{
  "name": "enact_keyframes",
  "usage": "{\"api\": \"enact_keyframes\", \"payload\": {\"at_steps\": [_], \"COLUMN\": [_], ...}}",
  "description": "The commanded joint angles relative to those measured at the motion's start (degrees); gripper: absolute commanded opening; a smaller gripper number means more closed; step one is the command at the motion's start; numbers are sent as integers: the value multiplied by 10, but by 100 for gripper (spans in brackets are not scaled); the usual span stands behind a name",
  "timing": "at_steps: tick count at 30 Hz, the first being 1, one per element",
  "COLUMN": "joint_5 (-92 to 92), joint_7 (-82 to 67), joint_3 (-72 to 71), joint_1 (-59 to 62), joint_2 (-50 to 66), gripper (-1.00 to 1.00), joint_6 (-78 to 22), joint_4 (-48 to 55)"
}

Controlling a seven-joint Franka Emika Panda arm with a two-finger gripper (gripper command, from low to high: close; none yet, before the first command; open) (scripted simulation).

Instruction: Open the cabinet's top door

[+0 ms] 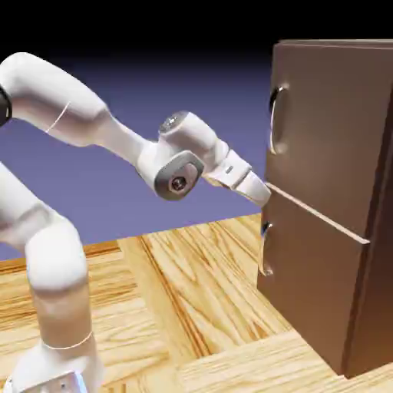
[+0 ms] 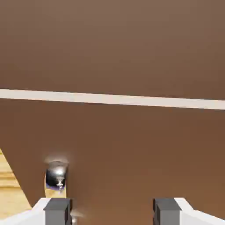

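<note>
Gripper [image 2: 112, 212] wide and holding nothing at the right-hand cabinet [image 1: 322, 207]!
Exterior view shows the top door's curved silver handle [image 1: 275, 120]; the hand view catches only the lower handle [image 2: 56, 176].

A light wooden surface [image 1: 222, 307] with bold, wavy grain spreads across the lower part of the exterior view, made up of large panels whose grain runs in different directions, in yellow and tan with darker brown streaks. Behind it rises a plain backdrop [image 1: 222, 84], blue-violet low down and fading up into black. From the hand view, only a sliver of that same wood peeks in at the lower left, pale yellow with darker streaks.
</note>
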State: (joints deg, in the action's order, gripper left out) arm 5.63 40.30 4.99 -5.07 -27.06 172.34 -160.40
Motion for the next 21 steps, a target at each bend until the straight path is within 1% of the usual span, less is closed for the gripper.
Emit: {"api": "enact_keyframes", "payload": {"at_steps": [1, 21], "joint_5": [21, 438], "joint_7": [-8, -168], "joint_3": [19, 388], "joint_1": [-16, -341], "joint_2": [21, 436], "gripper": [0, 0], "joint_6": [-6, -130], "joint_4": [2, 47]}}
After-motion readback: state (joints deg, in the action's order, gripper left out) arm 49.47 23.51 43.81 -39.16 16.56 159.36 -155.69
